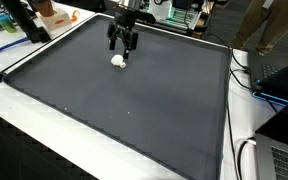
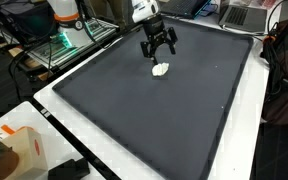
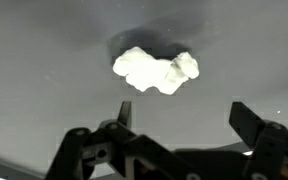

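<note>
Wrist view: hand [image 3: 179, 118] has its fingers spread apart and empty, hovering just above white lump [image 3: 156, 70], maybe crumpled tissue, hard to tell. It lies on dark bench [image 1: 134, 110] near the far edge, away from corners. Looks early: lump untouched, no grip yet.

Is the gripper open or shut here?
Open. In the wrist view the gripper has its fingers wide apart, nothing between them; the white lump lies untouched on the dark mat.
</note>
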`<state>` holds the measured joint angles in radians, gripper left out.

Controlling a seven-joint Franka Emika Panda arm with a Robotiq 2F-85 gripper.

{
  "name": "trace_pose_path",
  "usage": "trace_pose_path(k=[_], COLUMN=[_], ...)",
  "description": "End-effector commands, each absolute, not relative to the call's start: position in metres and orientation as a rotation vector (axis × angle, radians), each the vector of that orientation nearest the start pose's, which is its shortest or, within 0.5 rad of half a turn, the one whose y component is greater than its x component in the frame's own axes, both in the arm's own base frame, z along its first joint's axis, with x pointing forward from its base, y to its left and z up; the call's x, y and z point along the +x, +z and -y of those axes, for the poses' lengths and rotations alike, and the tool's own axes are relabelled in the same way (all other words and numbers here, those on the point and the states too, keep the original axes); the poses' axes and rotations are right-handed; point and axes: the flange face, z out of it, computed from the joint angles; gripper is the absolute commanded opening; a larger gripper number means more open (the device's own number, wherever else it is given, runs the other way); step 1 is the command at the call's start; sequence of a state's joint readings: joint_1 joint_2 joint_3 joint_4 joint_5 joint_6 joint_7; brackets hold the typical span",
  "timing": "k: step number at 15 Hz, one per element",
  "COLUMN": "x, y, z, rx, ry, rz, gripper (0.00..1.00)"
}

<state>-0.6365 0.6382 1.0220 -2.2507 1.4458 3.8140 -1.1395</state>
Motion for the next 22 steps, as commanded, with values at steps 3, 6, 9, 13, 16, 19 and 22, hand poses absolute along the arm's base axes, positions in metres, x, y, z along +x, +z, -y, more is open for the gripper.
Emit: trace_pose_path(k=[3,6,9,13,16,19,22], x=[0.496,0.500,0.511,0.519,0.525,0.526,0.530], y=[0.227,0.236,0.249,0.262,0.266,0.264,0.280], z=[-0.039,-0.039,-0.039,-0.039,-0.037,-0.034,-0.029], rx=[-2.997,-3.011,-3.001,-2.986,-2.978,-2.979,-2.954], ry=[-0.695,-0.627,-0.592,-0.668,-0.675,-0.534,-0.428], rz=[-0.538,-0.528,-0.518,-0.528,-0.539,-0.623,-0.682], gripper=[1.00,1.00,1.00,1.00,1.00,1.00,1.00])
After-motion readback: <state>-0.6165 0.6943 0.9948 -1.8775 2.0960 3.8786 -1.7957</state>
